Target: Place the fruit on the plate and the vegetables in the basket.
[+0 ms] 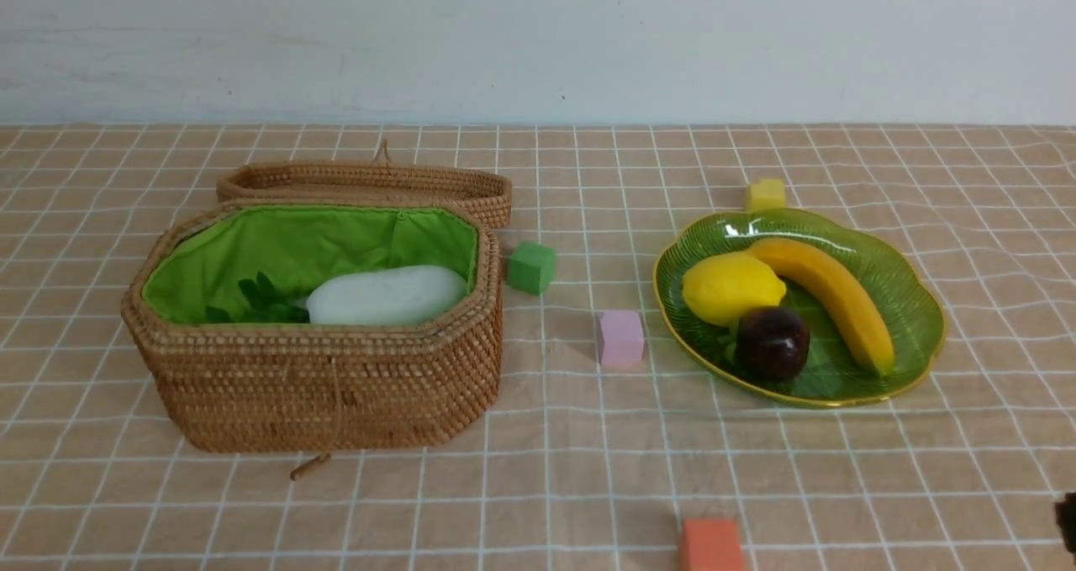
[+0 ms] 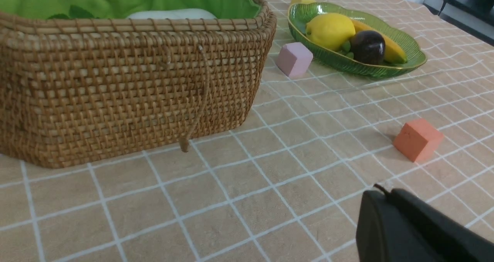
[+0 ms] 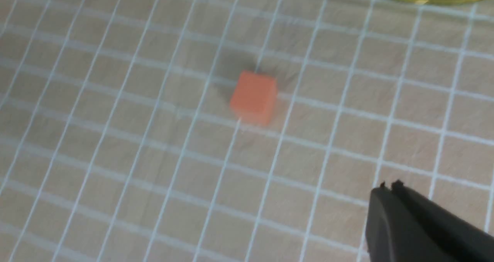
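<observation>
The lemon (image 1: pixel 732 288), the banana (image 1: pixel 828 295) and the mangosteen (image 1: pixel 772 342) all lie on the plate (image 1: pixel 912 348). The lemon touches the banana and the mangosteen sits just in front of it. In the basket (image 1: pixel 319 386) I see the white radish (image 1: pixel 387 295) with green leaves beside it; the carrot and the eggplant I cannot find, perhaps the wall of the basket hides them.

I think these toys are light and rather stiff, with a smooth skin that can slip. The banana and the radish are best taken across the middle, the round ones across the widest part. The glass plate looks fragile, so nothing should press on its gold rim.

The left gripper (image 2: pixel 380 194) is clenched and holds nothing. From it, in the left wrist view, the basket is at about 11 o'clock, near, and the plate at about 1 o'clock, further off past the orange cube (image 2: pixel 417 139) and the pink cube (image 2: pixel 294 58). The right gripper (image 3: pixel 389 185) is also closed and empty, its jaws pressed together. From it, in the right wrist view, only the edge of the plate shows, at 12 o'clock, well apart, and the orange cube at about 11 o'clock
</observation>
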Controlling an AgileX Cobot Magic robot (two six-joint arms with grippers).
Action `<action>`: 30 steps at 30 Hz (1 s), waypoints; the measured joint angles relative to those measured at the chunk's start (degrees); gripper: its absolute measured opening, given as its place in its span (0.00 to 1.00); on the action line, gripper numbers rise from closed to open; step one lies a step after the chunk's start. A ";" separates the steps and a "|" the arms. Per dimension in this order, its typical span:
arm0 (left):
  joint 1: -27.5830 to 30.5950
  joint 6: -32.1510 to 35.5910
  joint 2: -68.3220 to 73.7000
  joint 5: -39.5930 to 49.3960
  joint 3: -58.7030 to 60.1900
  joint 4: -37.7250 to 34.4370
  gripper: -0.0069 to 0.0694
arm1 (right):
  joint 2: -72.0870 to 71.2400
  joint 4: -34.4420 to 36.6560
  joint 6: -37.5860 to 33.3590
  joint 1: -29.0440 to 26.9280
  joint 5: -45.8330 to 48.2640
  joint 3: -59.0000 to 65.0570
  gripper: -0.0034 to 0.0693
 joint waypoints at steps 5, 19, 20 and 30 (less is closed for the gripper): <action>0.00 0.00 0.00 1.09 0.00 0.00 0.08 | -16.62 3.77 -6.08 -14.63 -21.63 21.16 0.04; 0.00 0.00 0.00 1.55 0.00 0.43 0.10 | -37.79 7.53 -8.88 -24.75 -29.69 42.21 0.04; 0.00 0.00 0.00 1.55 0.00 0.43 0.10 | -37.83 7.53 -8.88 -24.75 -29.69 42.21 0.04; 0.00 0.00 0.00 1.67 0.00 0.61 0.10 | -37.85 7.60 -8.55 -24.75 -29.69 42.21 0.04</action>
